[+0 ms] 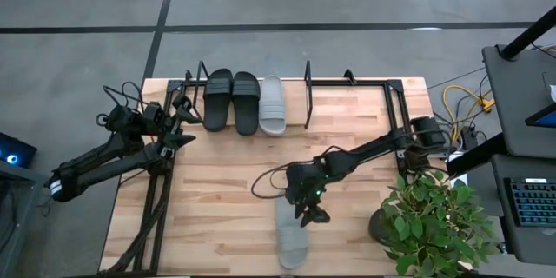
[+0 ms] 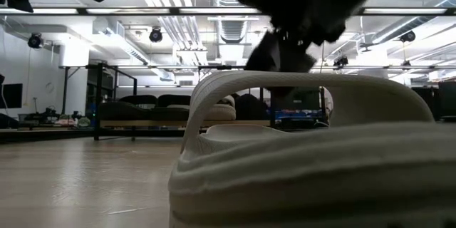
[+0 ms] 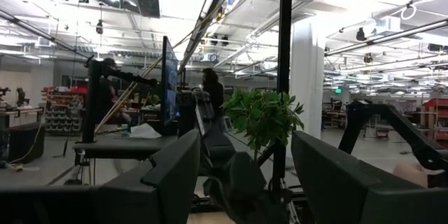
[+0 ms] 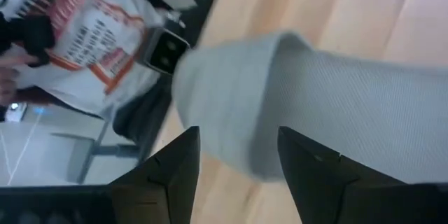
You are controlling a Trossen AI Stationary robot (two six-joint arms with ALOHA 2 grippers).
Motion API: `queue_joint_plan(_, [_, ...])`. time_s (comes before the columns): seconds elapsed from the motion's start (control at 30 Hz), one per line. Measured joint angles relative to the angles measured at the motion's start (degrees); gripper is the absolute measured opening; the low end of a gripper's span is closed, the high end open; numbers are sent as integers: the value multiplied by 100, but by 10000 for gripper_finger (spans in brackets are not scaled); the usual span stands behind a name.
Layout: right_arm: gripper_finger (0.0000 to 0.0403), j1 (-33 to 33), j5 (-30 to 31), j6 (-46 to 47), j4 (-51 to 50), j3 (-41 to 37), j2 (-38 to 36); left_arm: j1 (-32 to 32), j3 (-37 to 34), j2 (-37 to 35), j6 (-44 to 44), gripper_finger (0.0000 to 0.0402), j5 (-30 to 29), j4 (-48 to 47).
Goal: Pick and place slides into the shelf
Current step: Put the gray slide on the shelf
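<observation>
Three shelved slides; one grey slide apart

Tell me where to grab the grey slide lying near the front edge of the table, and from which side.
Grip the wide strap of the loose grey slide, coming in at a slant from above. It lies sole-down, and in the low view the strap arches clear of the footbed, leaving a gap for one finger. The right gripper already hovers there, fingers open.

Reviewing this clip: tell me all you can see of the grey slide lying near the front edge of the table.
The loose grey slide is light grey, matte and foam-like, with a wide arched strap and a ribbed sole edge. It lies sole-down on the wooden tabletop, lengthwise toward the shelf, apart from the three slides already racked. The right gripper is directly over its strap end, fingers open; contact is unclear.
</observation>
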Motion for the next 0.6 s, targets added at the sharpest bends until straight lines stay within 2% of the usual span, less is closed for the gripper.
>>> queue_joint_plan(0.37, [183,-113,30,-22,-219,70,115,-1,-2,-16,4,211,9,82])
queue_joint_plan(0.6, [183,66,-23,57,-181,37,110,-2,-2,-20,4,211,19,78])
